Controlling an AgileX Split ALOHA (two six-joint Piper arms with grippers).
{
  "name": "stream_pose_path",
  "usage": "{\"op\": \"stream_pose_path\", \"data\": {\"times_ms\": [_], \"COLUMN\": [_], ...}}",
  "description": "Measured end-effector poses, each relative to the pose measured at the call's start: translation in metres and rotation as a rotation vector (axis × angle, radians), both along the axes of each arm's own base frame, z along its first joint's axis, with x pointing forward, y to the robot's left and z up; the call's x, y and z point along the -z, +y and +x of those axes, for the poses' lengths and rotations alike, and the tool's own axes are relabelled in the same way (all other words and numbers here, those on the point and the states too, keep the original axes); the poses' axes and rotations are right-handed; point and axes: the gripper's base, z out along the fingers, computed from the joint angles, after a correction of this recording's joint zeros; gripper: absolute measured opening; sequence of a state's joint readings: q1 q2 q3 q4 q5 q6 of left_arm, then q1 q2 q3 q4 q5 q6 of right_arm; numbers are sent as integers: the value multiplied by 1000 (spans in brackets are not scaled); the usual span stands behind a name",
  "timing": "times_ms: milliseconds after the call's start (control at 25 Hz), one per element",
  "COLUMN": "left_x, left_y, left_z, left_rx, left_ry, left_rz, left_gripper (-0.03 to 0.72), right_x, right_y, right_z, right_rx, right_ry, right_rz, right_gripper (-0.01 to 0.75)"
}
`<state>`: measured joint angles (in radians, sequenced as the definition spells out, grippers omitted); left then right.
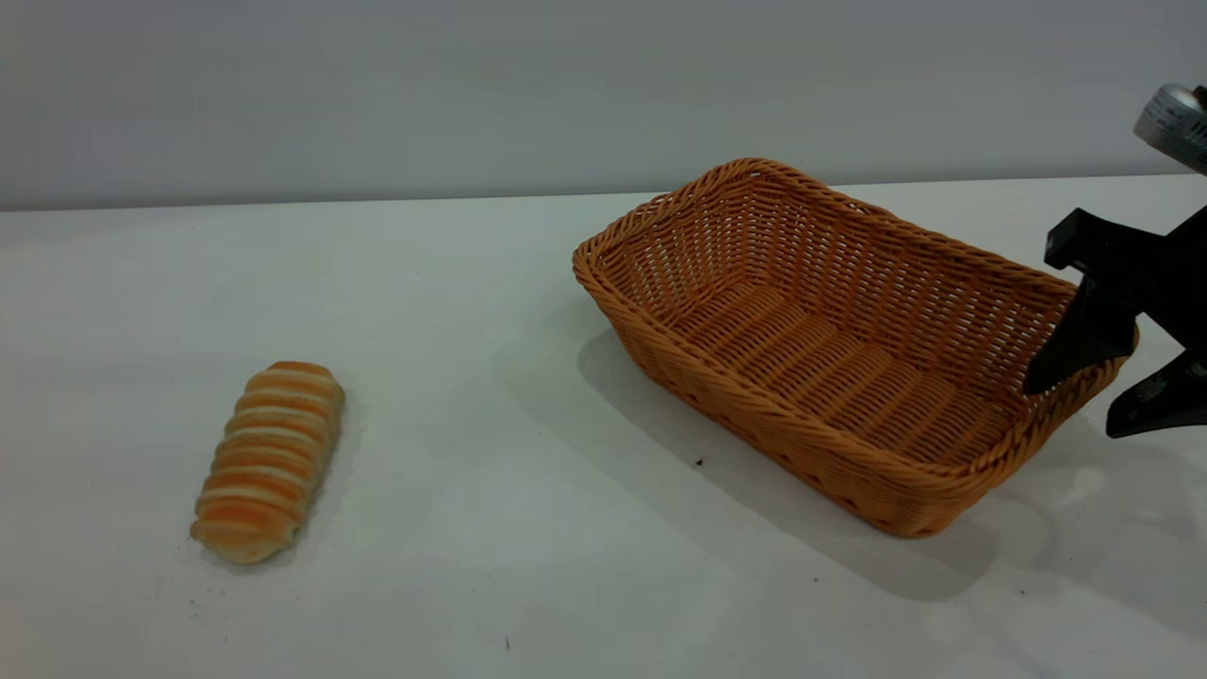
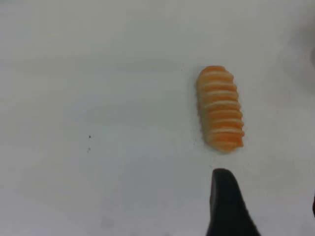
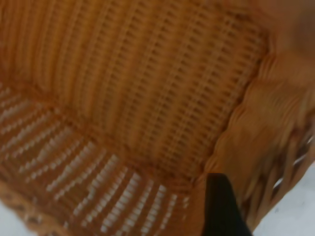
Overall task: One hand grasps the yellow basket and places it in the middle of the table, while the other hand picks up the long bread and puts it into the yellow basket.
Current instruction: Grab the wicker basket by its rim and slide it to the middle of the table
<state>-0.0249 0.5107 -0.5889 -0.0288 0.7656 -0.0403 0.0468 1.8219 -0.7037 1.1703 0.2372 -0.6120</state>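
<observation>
The yellow basket (image 1: 830,349) stands on the white table (image 1: 471,311), right of its middle, and it is empty. My right gripper (image 1: 1075,407) is at the basket's right end, open, with one finger (image 1: 1075,344) inside the wall and the other outside it. In the right wrist view the basket's woven floor and rim (image 3: 147,98) fill the picture, with one black finger (image 3: 221,206) beside the wall. The long bread (image 1: 269,462) lies at the front left. In the left wrist view the bread (image 2: 220,108) lies a short way ahead of my open, empty left gripper (image 2: 268,206).
The left arm is outside the exterior view. A few tiny dark specks (image 1: 699,462) dot the tabletop. A grey wall (image 1: 471,94) runs behind the table's far edge.
</observation>
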Motion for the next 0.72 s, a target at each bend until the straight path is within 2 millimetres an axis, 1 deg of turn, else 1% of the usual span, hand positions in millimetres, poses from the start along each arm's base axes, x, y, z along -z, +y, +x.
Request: {"op": "stream_pose_path", "data": {"times_ms": [120,320,400,440,520,560,680,720], "left_x": [0,0,1,1,1,1,1,1], "left_y": [0,0,0,0,0,0,0,0], "left_z": [0,0,-1,-1,-1,-1,-1,-1], "left_rx": [0,0,0,0,0,0,0,0], "left_ry": [0,2,9,10,18,20,22,22], "left_rz": [0,0,0,0,0,1,1,1], "left_gripper": [465,465,465,465,465,465,465,465], "right_x": [5,30,39,44,51,53,52,50], "right_y": [-1,1,3,3,3,3,3,3], "right_z": [11,39,47,49,51,51,53,54], "right_rx": [32,75,89,97,118,126,162,131], "right_ry": [-4,30,45,57,74,77,75,70], "right_rz": [-5,28,46,53,60,61,79,80], "right_gripper": [503,493,464,441,353,302,107,99]}}
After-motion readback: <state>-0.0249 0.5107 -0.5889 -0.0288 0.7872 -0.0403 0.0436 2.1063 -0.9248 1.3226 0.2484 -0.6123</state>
